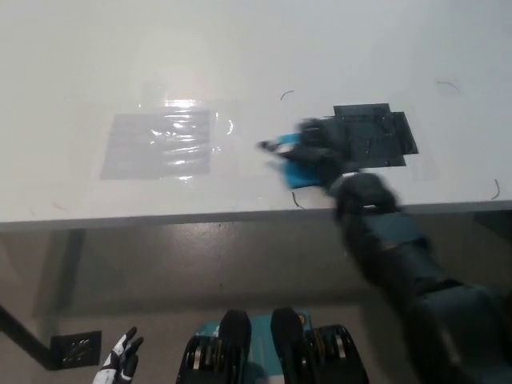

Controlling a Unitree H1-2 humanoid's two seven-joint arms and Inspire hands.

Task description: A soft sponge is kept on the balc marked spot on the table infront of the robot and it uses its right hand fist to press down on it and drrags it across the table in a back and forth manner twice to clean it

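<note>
Sponge [302, 171], blue and partly covered, lies on the white tabletop [264, 64] just off the left edge of the black marked spot [374, 134], near the front edge. The right robot hand [320, 152], black, sits on top of it, pressing down; motion blur smears the hand, so I cannot tell whether it is balled into a fist or lying flatter. The marked spot is bare, so the sponge has left its starting place and a stroke across the tabletop appears to be under way, heading toward the shiny clear patch [160, 144] that lies well apart on the robot's left. Judging from this, the task is in its wiping phase; how many of the two back-and-forth passes are done cannot be read from one moment, and at least the return to the right is probably left. The left robot hand [120, 360], white, rests low at the lower left below the tabletop, fingers spread and holding nothing. Much of the sponge is hidden under the hand, and its outline is blurred.
</note>
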